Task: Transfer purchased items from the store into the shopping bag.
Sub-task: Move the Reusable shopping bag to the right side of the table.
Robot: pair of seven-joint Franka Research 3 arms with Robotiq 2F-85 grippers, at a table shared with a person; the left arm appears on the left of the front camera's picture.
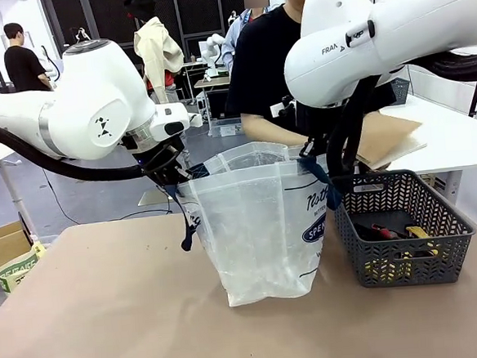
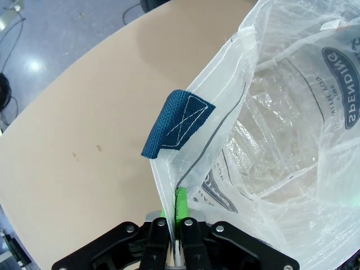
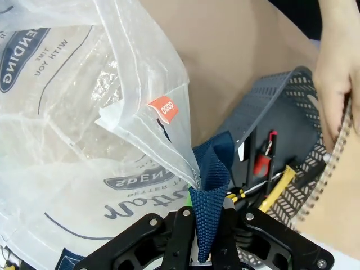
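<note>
The clear plastic shopping bag (image 1: 258,227) stands upright at the table's middle, its mouth held open from both sides. My left gripper (image 1: 171,174) is shut on the bag's left rim (image 2: 169,191), beside a navy handle patch (image 2: 177,125). My right gripper (image 1: 324,169) is shut on the bag's right rim and navy strap (image 3: 211,216). The dark grey openwork basket (image 1: 401,225) sits right of the bag and holds several items: a red-handled tool (image 1: 381,233), yellow pieces (image 1: 418,233) and a red and yellow tool (image 3: 264,160). The bag's inside looks empty in the left wrist view.
A person in a black top (image 1: 268,70) stands at the far side, one hand (image 3: 334,73) holding a brown spiral-bound pad above the basket's far side. A white table stands behind. Bare tan tabletop (image 1: 92,312) stretches left and in front of the bag.
</note>
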